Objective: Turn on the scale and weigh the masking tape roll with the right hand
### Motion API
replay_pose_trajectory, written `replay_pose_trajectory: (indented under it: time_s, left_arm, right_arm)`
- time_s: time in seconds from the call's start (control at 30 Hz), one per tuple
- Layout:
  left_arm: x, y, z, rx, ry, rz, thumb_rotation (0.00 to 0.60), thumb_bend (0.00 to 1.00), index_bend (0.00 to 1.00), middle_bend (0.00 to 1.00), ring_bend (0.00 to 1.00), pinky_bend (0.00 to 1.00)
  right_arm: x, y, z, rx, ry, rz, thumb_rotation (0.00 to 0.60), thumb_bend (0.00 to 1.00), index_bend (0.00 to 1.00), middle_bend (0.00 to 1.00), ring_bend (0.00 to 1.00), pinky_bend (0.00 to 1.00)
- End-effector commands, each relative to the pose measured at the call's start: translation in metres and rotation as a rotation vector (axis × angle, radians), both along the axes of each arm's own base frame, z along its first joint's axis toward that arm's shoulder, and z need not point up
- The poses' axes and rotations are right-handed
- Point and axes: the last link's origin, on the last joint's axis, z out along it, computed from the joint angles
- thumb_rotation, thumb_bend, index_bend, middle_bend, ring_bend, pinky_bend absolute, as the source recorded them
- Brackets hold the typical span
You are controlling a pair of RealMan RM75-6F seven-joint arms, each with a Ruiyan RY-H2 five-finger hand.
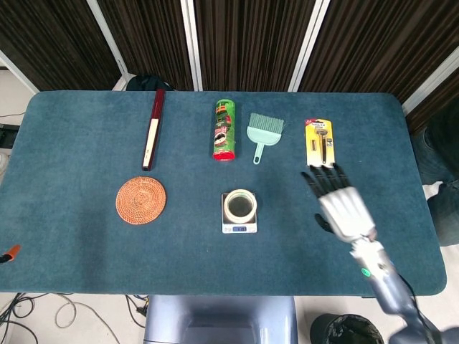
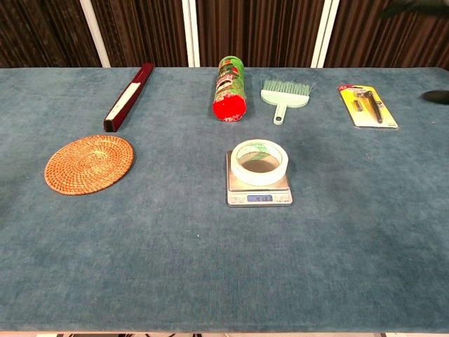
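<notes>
The masking tape roll (image 1: 239,206) (image 2: 259,161) lies flat on the small silver scale (image 1: 239,228) (image 2: 259,196), whose blue display is lit. My right hand (image 1: 339,201) hovers well to the right of the scale, raised above the table, fingers spread and holding nothing. In the chest view only dark fingertip tips (image 2: 436,96) show at the right edge. My left hand just shows at the left edge of the head view.
Along the far side lie a dark red case (image 1: 152,129), a green chip can (image 1: 224,130), a mint hand brush (image 1: 263,131) and a yellow carded tool (image 1: 320,142). A woven round coaster (image 1: 140,200) sits left of the scale.
</notes>
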Motion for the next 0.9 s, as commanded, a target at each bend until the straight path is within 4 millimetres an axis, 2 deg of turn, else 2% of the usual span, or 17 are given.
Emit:
replay_pose_trajectory:
  time_s: [0.03, 0.23, 0.43, 0.7, 0.9]
  left_arm:
    - [0.000, 0.000, 0.001, 0.004, -0.002, -0.003, 0.600, 0.00, 0.00, 0.00, 0.00, 0.00]
    - [0.000, 0.000, 0.003, 0.019, -0.010, -0.010, 0.600, 0.00, 0.00, 0.00, 0.00, 0.00]
    - [-0.001, 0.000, 0.004, 0.020, -0.010, -0.013, 0.600, 0.00, 0.00, 0.00, 0.00, 0.00]
    - [-0.002, 0.001, 0.003, 0.020, -0.005, -0.011, 0.600, 0.00, 0.00, 0.00, 0.00, 0.00]
    - [-0.002, 0.001, 0.001, 0.014, -0.002, -0.009, 0.600, 0.00, 0.00, 0.00, 0.00, 0.00]
  right_arm:
    - [-0.044, 0.041, 0.028, -0.097, -0.028, -0.063, 0.600, 0.36, 0.04, 0.07, 0.07, 0.04]
    - [-0.078, 0.068, 0.030, -0.135, -0.028, -0.163, 0.600, 0.36, 0.04, 0.07, 0.07, 0.04]
    - [-0.098, 0.081, 0.026, -0.152, -0.012, -0.197, 0.600, 0.36, 0.04, 0.07, 0.07, 0.04]
    - [-0.109, 0.091, 0.028, -0.169, -0.004, -0.219, 0.600, 0.36, 0.04, 0.07, 0.07, 0.04]
    - [-0.110, 0.092, 0.027, -0.156, 0.002, -0.210, 0.600, 0.36, 0.04, 0.07, 0.07, 0.04]
